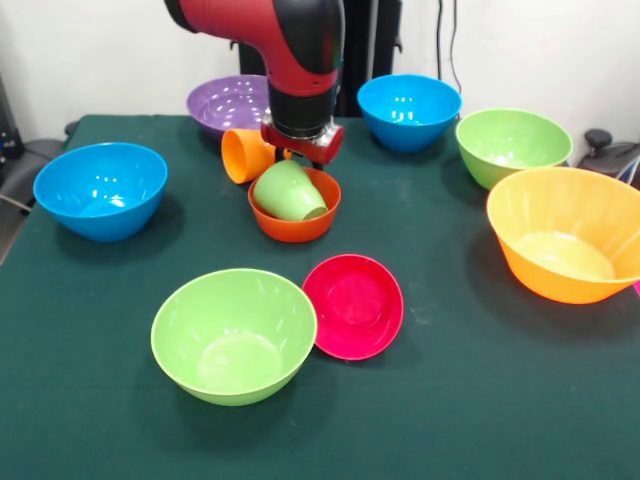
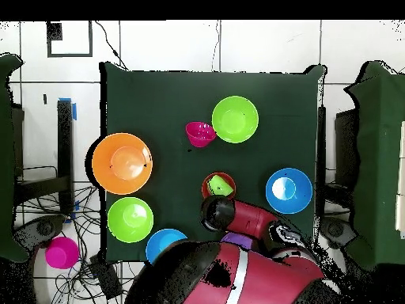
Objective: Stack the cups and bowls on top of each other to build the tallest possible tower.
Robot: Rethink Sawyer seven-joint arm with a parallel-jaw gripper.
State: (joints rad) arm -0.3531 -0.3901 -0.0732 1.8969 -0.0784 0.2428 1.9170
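While no writing shows anywhere, the green cup [image 1: 288,191] lies tilted in the orange-red bowl [image 1: 294,222], fingers open

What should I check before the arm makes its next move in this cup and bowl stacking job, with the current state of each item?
1. Light green cup seated in the small orange-red bowl: not ok, it lies tilted on its side.
2. Orange cup upright: not ok, it lies on its side behind that bowl.
3. End effector open or shut: open.
4. Small magenta bowl flat on the table: not ok, it leans against the near light green bowl.
5. Large orange bowl upright and free: ok.
6. Tower started: not ok, nothing is properly stacked.
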